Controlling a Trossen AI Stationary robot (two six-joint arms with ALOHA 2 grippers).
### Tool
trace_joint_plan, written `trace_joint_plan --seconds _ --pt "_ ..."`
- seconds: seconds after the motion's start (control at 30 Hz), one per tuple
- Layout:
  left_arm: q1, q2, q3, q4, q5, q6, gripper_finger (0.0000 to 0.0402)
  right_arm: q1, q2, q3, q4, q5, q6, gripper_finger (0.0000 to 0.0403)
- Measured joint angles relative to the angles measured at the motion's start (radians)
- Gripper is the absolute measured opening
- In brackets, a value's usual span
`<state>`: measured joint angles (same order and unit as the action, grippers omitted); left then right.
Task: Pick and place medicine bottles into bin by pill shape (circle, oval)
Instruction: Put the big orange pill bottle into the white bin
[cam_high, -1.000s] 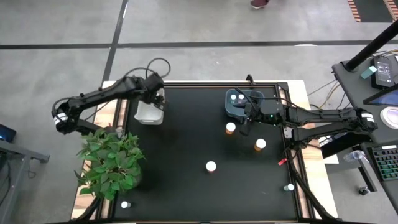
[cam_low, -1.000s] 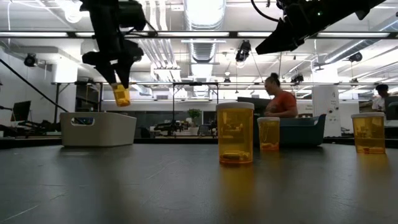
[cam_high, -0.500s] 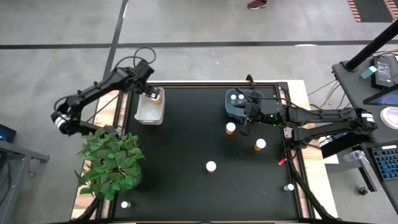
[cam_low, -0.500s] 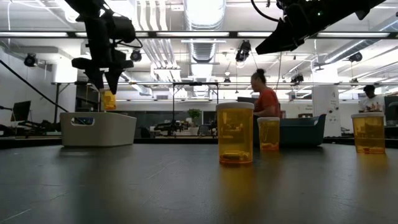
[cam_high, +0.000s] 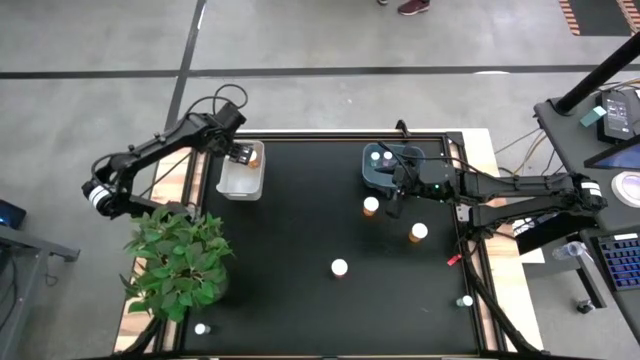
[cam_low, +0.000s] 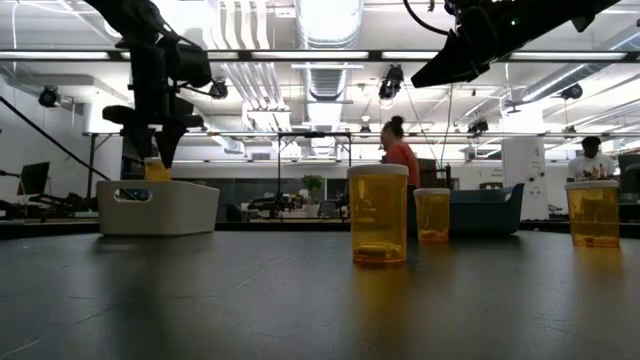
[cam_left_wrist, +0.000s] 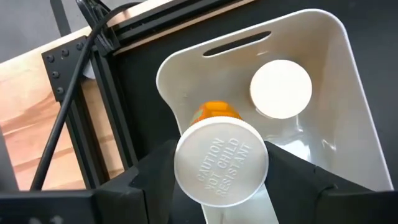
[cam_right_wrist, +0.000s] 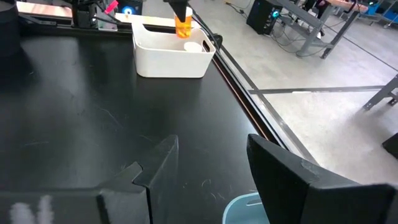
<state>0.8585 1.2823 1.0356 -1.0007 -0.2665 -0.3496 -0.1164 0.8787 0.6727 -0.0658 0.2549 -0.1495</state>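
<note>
left gripper (cam_high: 243, 153) w/ amber bottle (cam_low: 157, 168) clamped has dropped from above white bin (cam_high: 241, 178) to its rim, so release looks imminent; a white-capped bottle (cam_left_wrist: 280, 88) already lies inside. arm reaches in from left, wrist pointing down. right gripper (cam_high: 398, 196) hovers beside blue bin (cam_high: 378, 173), jaws apart, empty.
</note>
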Motion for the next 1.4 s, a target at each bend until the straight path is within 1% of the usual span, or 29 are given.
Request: trace_joint_plan --seconds 0.4,0.53,0.73,0.9,1.13,1.4 --pt "0.0 0.009 -0.017 0.043 0.0 -0.004 0.0192 0.0 0.0 0.0 -0.004 0.0 -0.001 0.0185" --pt "0.0 0.051 -0.021 0.044 0.001 -0.004 0.0192 0.0 0.0 0.0 -0.004 0.0 -0.001 0.0185" --pt "0.0 0.148 -0.019 0.061 0.0 0.016 0.0192 0.0 0.0 -0.003 -0.006 0.0 -0.004 0.0185" --pt "0.0 0.202 -0.017 0.104 -0.003 0.022 0.0192 0.0 0.0 -0.004 -0.006 0.0 -0.008 0.0185" --pt "0.0 0.243 -0.017 0.133 -0.014 0.043 0.0192 0.0 0.0 -0.004 -0.004 0.0 -0.008 0.0185" --pt "0.0 0.253 -0.017 0.146 -0.056 0.053 0.0198 0.0 0.0 -0.004 -0.005 0.0 -0.008 0.0185"
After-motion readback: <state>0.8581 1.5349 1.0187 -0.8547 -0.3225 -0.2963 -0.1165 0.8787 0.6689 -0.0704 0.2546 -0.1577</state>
